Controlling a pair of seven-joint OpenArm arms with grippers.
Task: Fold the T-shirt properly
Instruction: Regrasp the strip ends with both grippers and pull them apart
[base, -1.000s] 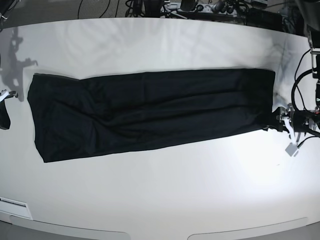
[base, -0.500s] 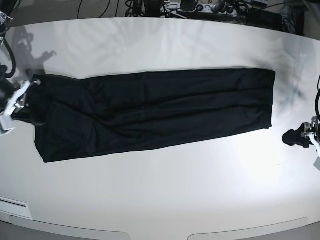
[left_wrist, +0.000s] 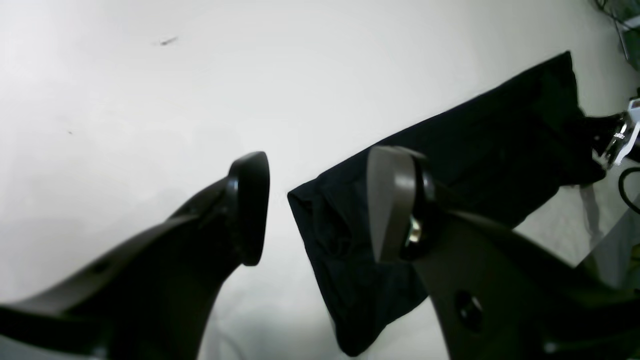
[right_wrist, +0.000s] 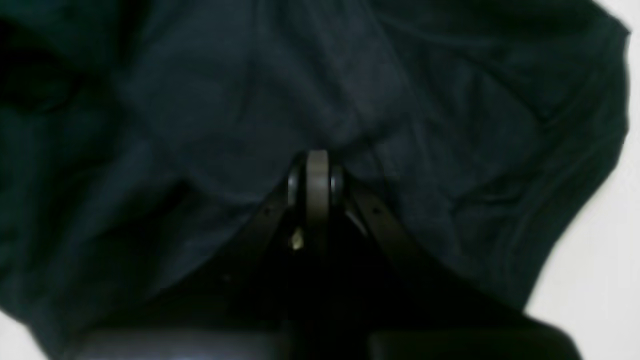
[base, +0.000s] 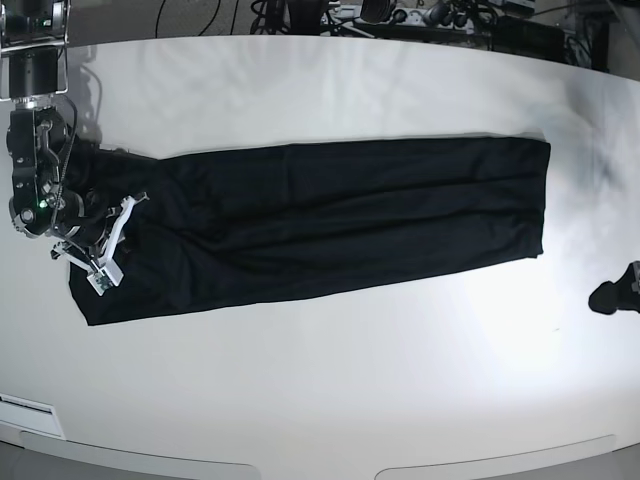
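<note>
The black T-shirt (base: 320, 215) lies folded into a long strip across the white table (base: 320, 390). My right gripper (base: 108, 236) is over the strip's left end. In the right wrist view its jaws (right_wrist: 316, 175) are shut, with the dark cloth (right_wrist: 450, 100) puckering toward the tips. My left gripper (base: 612, 296) is at the table's right edge, apart from the shirt. In the left wrist view it (left_wrist: 320, 200) is open and empty above bare table, with the shirt's near end (left_wrist: 345, 260) just beyond the fingertips.
Cables and equipment (base: 400, 15) line the far edge of the table. A white label (base: 25, 405) sits at the front left edge. The right arm's wrist (left_wrist: 617, 135) shows at the shirt's far end in the left wrist view.
The right arm has swung from the table's left edge onto the shirt's left end. The left gripper has drawn back from the shirt's right end toward the table's right edge.
</note>
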